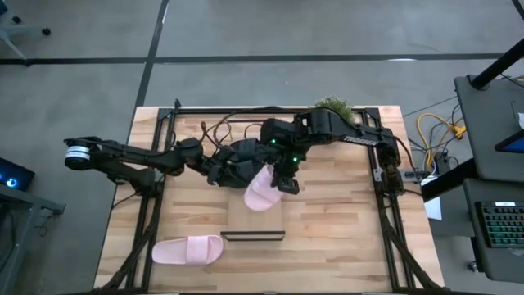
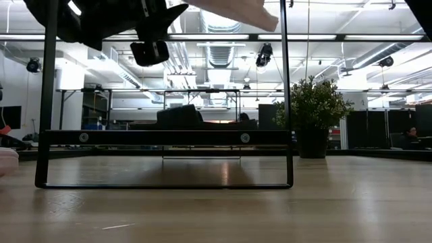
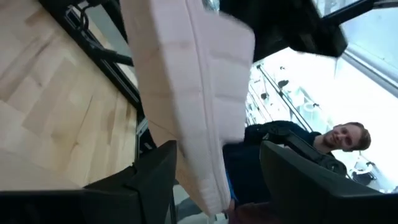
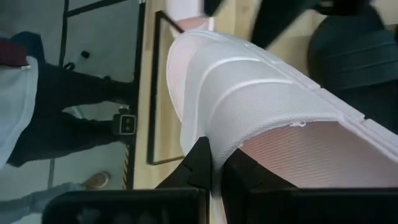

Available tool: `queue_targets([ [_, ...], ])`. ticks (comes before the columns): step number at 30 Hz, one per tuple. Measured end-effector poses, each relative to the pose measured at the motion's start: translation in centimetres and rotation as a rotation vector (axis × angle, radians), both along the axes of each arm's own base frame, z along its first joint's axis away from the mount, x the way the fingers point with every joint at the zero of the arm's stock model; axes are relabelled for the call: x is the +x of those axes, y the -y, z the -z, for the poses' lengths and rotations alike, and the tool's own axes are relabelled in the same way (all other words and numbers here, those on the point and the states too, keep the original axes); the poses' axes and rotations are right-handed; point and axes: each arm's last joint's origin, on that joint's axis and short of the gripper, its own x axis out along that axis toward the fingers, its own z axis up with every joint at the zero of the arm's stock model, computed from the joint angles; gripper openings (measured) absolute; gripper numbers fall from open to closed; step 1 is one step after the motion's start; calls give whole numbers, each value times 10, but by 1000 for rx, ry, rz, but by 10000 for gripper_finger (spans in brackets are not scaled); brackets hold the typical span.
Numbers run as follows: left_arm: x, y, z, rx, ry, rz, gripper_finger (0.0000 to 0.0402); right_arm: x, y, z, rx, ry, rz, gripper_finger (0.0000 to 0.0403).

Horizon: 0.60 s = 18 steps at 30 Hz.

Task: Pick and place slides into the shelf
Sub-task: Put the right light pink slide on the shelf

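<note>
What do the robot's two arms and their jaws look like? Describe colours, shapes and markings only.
Both arms are dark and jointed. The left arm ends at a white-banded base joint; the right arm carries small green lights and pale lettering. The jaws are black, flat and blunt.

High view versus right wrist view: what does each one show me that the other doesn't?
Only the high view shows all of the second pale pink slide sandal lying flat near the table's front left, the open left hand beside the lifted sandal, and the green plant at the table's far edge.

Only the right wrist view shows the right hand's fingers pinched shut on the edge of the sandal's wide strap, and a person's legs beside the table.

Both show the lifted pale pink slide sandal and the long light-wood shelf board.
</note>
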Motion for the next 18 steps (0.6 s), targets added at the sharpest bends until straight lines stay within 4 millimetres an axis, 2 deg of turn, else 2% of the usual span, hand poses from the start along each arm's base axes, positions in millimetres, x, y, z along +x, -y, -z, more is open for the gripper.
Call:
queue_targets([
  [9, -4, 1, 1, 0, -52, 23, 216, 1, 13, 0, -22, 4, 67, 8],
  [18, -3, 1, 6, 12, -97, 22, 216, 6, 15, -3, -10, 35, 122, 8],
])
